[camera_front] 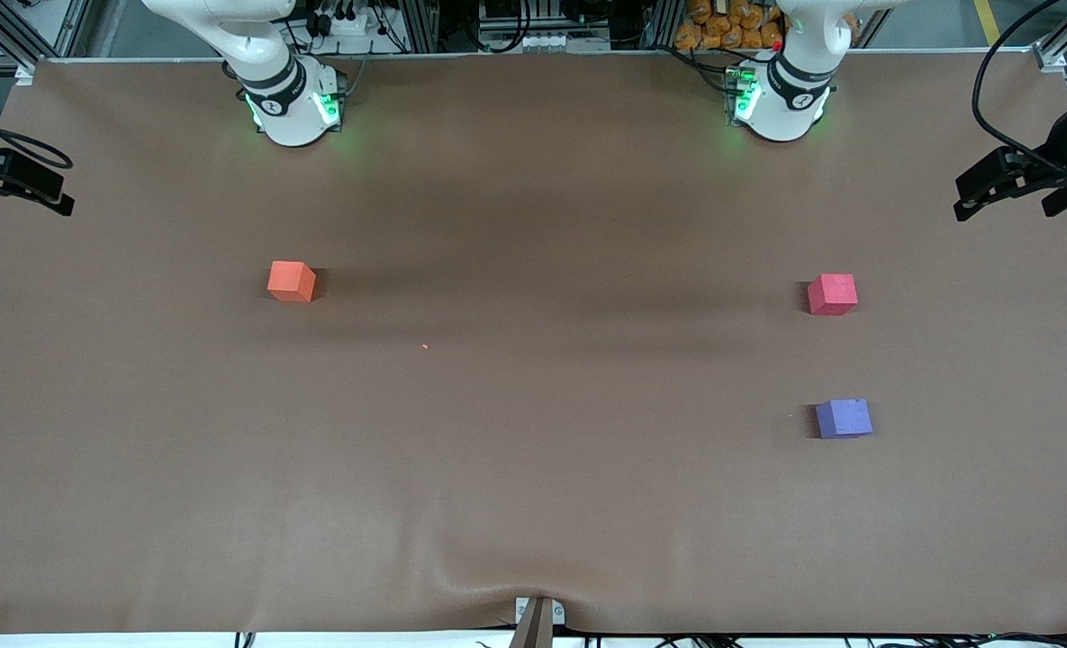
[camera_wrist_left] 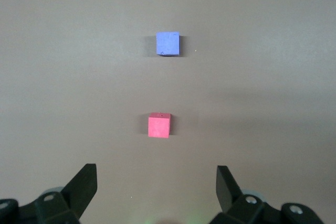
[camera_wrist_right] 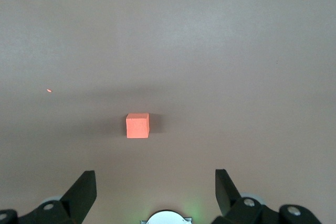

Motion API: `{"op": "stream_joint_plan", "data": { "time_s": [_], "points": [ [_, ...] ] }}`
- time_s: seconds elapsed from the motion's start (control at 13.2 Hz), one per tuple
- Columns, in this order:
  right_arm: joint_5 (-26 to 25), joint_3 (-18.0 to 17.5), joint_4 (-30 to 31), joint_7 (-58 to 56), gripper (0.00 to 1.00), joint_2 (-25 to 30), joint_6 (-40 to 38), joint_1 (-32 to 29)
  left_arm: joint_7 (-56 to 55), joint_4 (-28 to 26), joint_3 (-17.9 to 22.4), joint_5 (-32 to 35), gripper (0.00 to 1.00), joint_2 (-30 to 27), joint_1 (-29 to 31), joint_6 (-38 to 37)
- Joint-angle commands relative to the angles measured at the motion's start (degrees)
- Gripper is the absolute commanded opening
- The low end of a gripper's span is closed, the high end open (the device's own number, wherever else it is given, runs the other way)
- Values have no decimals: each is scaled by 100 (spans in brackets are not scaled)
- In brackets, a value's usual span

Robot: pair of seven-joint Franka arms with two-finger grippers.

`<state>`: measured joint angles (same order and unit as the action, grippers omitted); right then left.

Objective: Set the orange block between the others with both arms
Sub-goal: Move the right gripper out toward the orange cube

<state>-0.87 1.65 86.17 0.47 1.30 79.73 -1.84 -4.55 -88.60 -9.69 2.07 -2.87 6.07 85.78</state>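
The orange block (camera_front: pixel 291 281) (camera_wrist_right: pixel 137 126) sits on the brown table toward the right arm's end. The pinkish-red cube (camera_front: pixel 832 294) (camera_wrist_left: pixel 159 125) and the purple cube (camera_front: pixel 844 418) (camera_wrist_left: pixel 168 43) lie toward the left arm's end, apart from each other, the purple one nearer the front camera. My left gripper (camera_wrist_left: pixel 156 174) hangs open high over the table near its base, looking down on those two cubes. My right gripper (camera_wrist_right: pixel 154 177) is open too, high above the table by its own base, with the orange block below it. Both grippers show in the front view, and both are empty.
The arm bases (camera_front: pixel 292 106) (camera_front: pixel 781 101) stand along the table's back edge. My black grippers (camera_front: pixel 1006 180) (camera_front: pixel 15 180) jut in at both table ends. A tiny orange crumb (camera_front: pixel 425 346) lies near the middle. A clamp (camera_front: pixel 538 616) sits at the front edge.
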Motion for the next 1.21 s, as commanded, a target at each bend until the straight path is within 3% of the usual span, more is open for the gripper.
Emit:
{"op": "stream_joint_plan", "data": {
  "time_s": [0.0,0.68,1.13],
  "points": [
    [78,28,-21,-134,100,11,15,-18,112,132,-59,-39,100,-47,26,-193],
    [70,19,14,-152,100,-15,218,17,148,176,-41,-49,100,-3,61,-255],
    [131,19,418,-484,100,-138,587,-45,139,185,-33,-57,100,15,61,-246]
  ]
}}
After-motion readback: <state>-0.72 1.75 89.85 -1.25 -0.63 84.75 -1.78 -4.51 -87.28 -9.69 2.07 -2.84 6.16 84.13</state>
